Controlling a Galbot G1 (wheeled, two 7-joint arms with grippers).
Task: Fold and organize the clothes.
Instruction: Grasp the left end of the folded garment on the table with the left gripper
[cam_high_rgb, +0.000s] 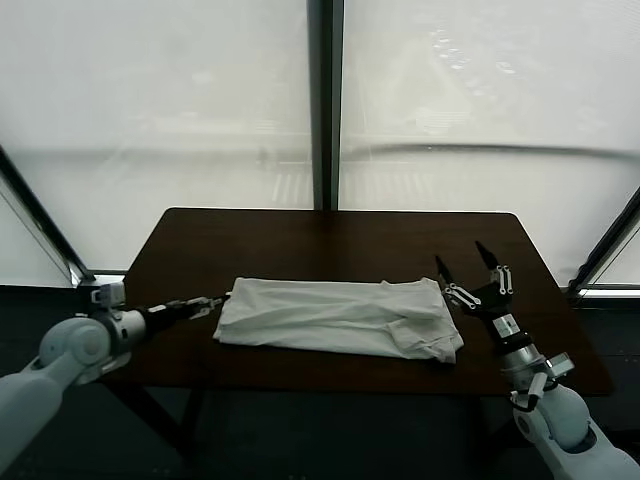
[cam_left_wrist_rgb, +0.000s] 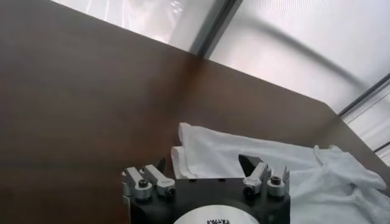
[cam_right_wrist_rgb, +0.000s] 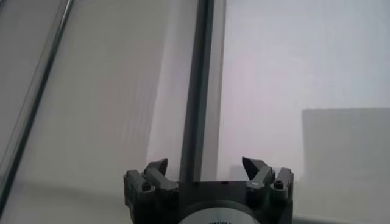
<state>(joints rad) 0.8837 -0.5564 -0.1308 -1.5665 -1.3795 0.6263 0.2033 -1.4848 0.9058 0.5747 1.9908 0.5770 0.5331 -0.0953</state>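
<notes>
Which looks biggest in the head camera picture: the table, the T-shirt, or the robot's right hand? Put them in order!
1. Table, by far the biggest.
2. T-shirt, lying folded across its middle.
3. Right hand, open beside the shirt, smallest.

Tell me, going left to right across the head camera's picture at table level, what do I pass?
Left end effector, open at the shirt's left edge → folded white T-shirt on the dark table → right end effector, open and pointing up beside the shirt's right end.

Pale grey rounded arms, black wrists, silver-screwed black right gripper (cam_high_rgb: 468, 262)
</notes>
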